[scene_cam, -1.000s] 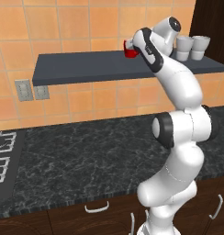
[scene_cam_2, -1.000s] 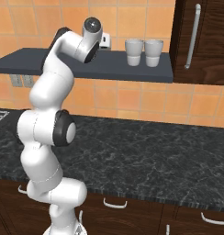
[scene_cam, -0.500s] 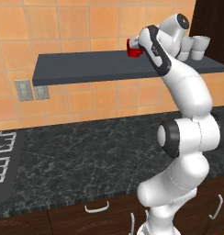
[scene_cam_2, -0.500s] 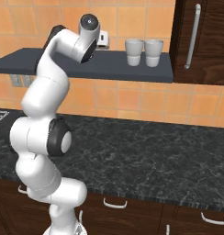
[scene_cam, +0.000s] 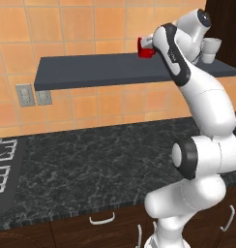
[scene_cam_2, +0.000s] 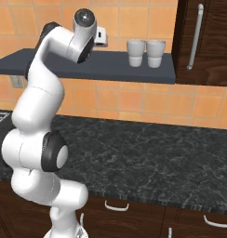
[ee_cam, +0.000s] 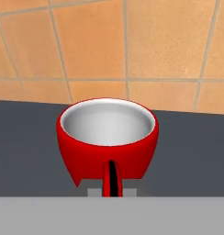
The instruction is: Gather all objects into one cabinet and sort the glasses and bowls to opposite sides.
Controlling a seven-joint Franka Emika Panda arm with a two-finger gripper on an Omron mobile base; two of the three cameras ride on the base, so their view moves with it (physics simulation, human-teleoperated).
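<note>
A red bowl (ee_cam: pixel 108 142) with a white inside and a small handle sits close in front of the hand, handle toward the camera. My gripper (scene_cam: pixel 152 47) is shut on that handle, mostly hidden behind my own arm. The red bowl (scene_cam: pixel 144 49) is held just over the grey wall shelf (scene_cam: pixel 105 71), near its middle. Two pale grey glasses (scene_cam_2: pixel 136 52) (scene_cam_2: pixel 156 53) stand side by side at the shelf's right end, to the right of my hand. The dark brown cabinet (scene_cam_2: pixel 208 51) rises beyond them, its door closed, with a long silver handle (scene_cam_2: pixel 195 36).
A black marble counter (scene_cam_2: pixel 148 158) runs below the shelf, with drawer fronts (scene_cam_2: pixel 117 207) under it. A stove top (scene_cam: pixel 3 169) lies at the counter's left end and wall outlets (scene_cam: pixel 26 94) sit under the shelf's left end. An orange tiled wall stands behind.
My arm has folded and drawn back from the wall, carrying the red bowl a little back and up. The grey glasses have not moved.
</note>
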